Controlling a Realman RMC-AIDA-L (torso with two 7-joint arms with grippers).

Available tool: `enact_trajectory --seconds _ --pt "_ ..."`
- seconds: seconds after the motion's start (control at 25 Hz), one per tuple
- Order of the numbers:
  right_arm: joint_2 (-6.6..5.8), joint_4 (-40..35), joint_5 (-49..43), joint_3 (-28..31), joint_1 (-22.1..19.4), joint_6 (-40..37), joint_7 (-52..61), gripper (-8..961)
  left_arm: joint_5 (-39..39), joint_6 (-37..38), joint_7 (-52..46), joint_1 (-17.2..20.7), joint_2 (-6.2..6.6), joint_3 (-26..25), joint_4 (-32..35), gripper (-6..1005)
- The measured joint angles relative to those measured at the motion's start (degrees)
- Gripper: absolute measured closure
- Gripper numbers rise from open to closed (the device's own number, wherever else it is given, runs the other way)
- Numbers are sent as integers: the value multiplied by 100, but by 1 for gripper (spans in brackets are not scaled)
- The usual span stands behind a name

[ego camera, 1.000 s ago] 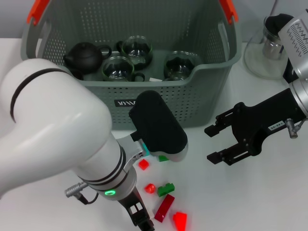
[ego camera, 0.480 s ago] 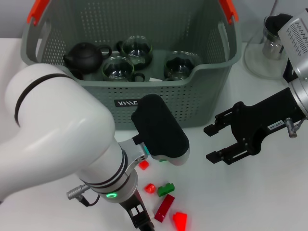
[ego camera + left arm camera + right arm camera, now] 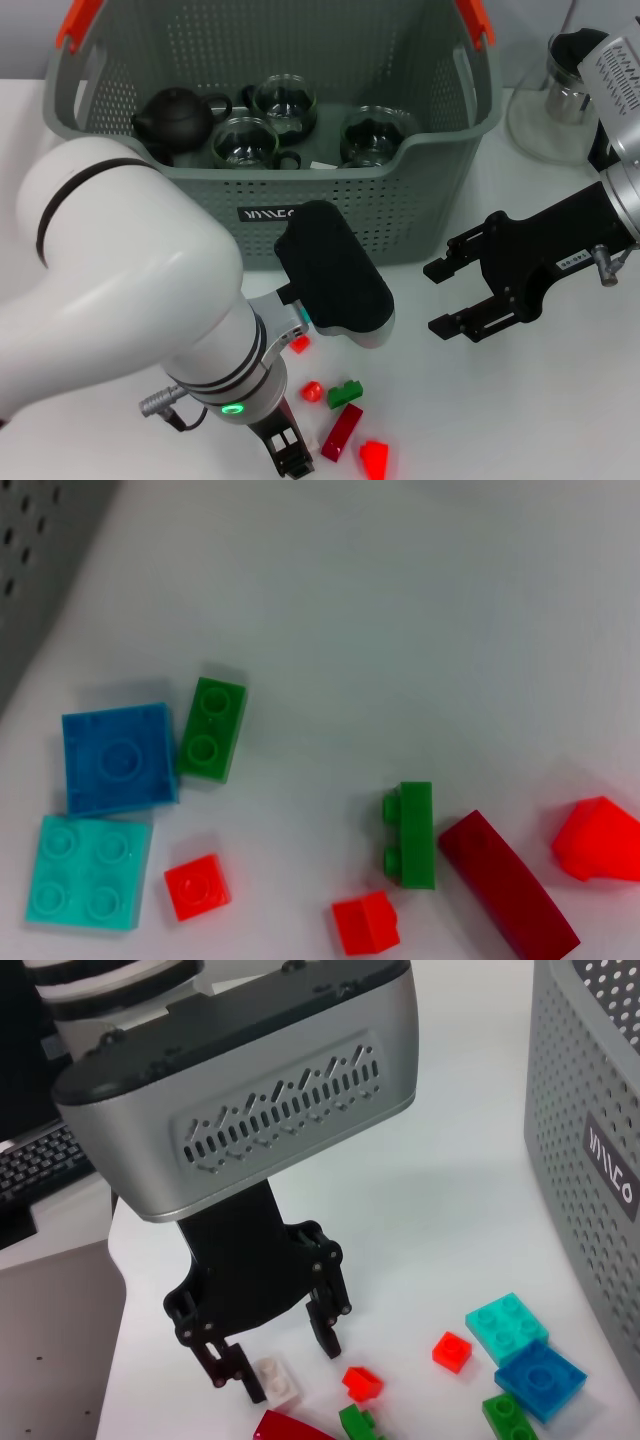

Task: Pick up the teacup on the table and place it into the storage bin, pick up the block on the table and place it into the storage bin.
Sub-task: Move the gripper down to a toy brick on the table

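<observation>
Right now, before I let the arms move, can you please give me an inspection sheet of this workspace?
Surface: white table, no spill seen.
Job's things: storage bin at the far side, holding three glass teacups and a black teapot; no teacup seen on the table. White block lies between the left jaws.
Clutter: loose blocks near the bin's front: blue, teal, two green, small reds, dark red.
Grippers: left gripper low over the blocks, jaws open; right gripper right of the bin, jaws open, empty.
Cables: short lead at a metal plug on the left arm.
Surroundings: glass pitcher at far right; keyboard beyond the table.
</observation>
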Motion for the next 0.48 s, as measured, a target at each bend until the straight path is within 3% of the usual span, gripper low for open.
enact_trajectory --seconds 0.48 --pt "-9 -9 -1 0 9 5 18 238 23 -11 -11 -29 0 -9 12 535"
